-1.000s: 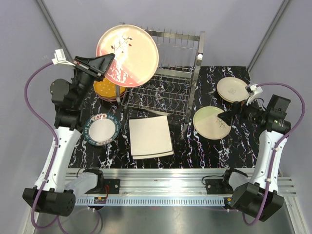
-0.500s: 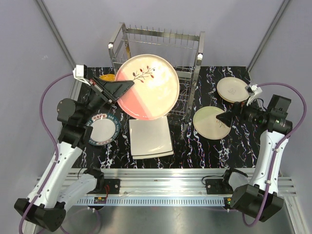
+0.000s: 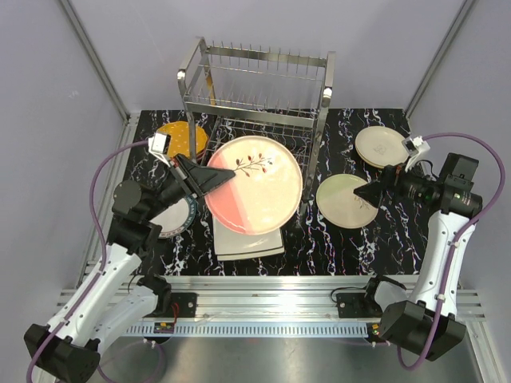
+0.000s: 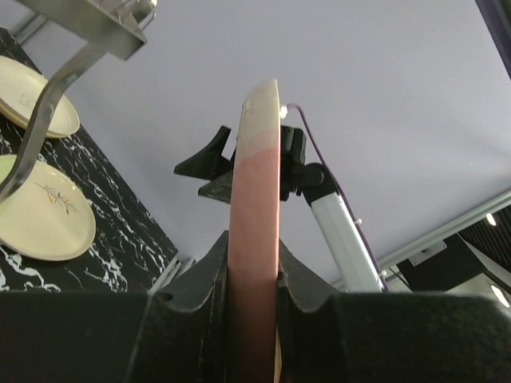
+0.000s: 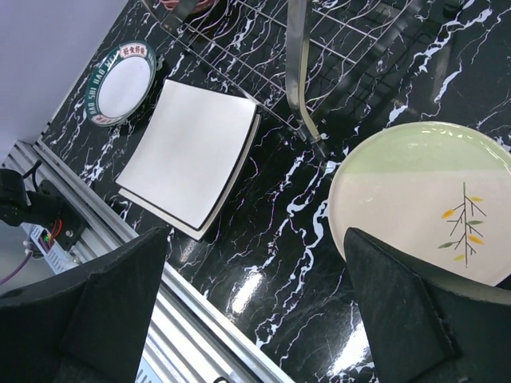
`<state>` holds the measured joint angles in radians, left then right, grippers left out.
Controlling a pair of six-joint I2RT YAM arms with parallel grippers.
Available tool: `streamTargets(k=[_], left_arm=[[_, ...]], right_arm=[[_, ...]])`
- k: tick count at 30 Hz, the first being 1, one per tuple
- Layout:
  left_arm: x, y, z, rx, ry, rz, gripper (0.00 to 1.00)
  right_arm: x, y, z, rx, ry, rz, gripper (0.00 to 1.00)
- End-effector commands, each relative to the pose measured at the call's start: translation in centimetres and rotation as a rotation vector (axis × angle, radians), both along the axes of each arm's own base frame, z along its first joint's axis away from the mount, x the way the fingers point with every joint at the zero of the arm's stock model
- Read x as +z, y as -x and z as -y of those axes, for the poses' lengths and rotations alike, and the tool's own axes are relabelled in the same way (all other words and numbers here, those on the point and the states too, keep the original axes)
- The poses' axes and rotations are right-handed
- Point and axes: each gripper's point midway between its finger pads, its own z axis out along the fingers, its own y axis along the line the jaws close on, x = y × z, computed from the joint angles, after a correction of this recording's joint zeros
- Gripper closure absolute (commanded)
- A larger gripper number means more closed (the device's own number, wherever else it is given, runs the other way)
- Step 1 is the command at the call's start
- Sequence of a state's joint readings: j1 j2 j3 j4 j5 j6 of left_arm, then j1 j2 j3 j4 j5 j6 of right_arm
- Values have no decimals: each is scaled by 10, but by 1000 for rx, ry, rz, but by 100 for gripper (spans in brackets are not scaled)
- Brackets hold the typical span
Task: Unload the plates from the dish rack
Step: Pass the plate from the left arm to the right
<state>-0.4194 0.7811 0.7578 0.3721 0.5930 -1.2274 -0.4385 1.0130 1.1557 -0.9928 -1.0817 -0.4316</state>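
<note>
My left gripper [image 3: 227, 173] is shut on the left rim of the large pink-and-cream plate [image 3: 259, 185] and holds it tilted above the cream square plates [image 3: 243, 246], in front of the dish rack [image 3: 257, 84]. In the left wrist view the plate's edge [image 4: 257, 183] stands between my fingers [image 4: 204, 279]. I see no plates in the rack. My right gripper [image 3: 370, 192] is open and empty over the right edge of a cream-and-green plate [image 3: 339, 201], which also shows in the right wrist view [image 5: 423, 195].
On the black marble table lie an orange plate [image 3: 177, 140] at the back left, a white plate with a dark patterned rim [image 3: 174, 219] partly under my left arm, and a cream round plate [image 3: 380, 146] at the back right. An aluminium rail [image 3: 271, 287] runs along the near edge.
My left arm carried the pink-and-cream plate from above the rack's left side down and forward, over the square plates. The right arm has hardly moved.
</note>
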Motion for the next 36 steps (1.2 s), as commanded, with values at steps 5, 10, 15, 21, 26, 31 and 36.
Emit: streamTargets(k=[5, 10, 15, 21, 26, 31, 36], left_arm=[[15, 44, -1, -120, 70, 204, 100], [-9, 43, 6, -149, 39, 200, 100], [-34, 29, 20, -151, 19, 151, 100], [-56, 10, 44, -157, -2, 104, 100], [-66, 1, 62, -170, -13, 88, 100], [-72, -5, 80, -203, 4, 63, 100], [-71, -8, 90, -204, 28, 68, 100]], right_arm=[[10, 1, -13, 88, -115, -36, 0], [20, 15, -28, 210, -203, -57, 0], [18, 29, -55, 339, -226, -104, 0], [12, 35, -85, 435, -211, -93, 0], [6, 41, -101, 491, -207, -143, 0], [-23, 25, -106, 431, -162, -226, 0], [-34, 26, -117, 462, -171, -266, 1]])
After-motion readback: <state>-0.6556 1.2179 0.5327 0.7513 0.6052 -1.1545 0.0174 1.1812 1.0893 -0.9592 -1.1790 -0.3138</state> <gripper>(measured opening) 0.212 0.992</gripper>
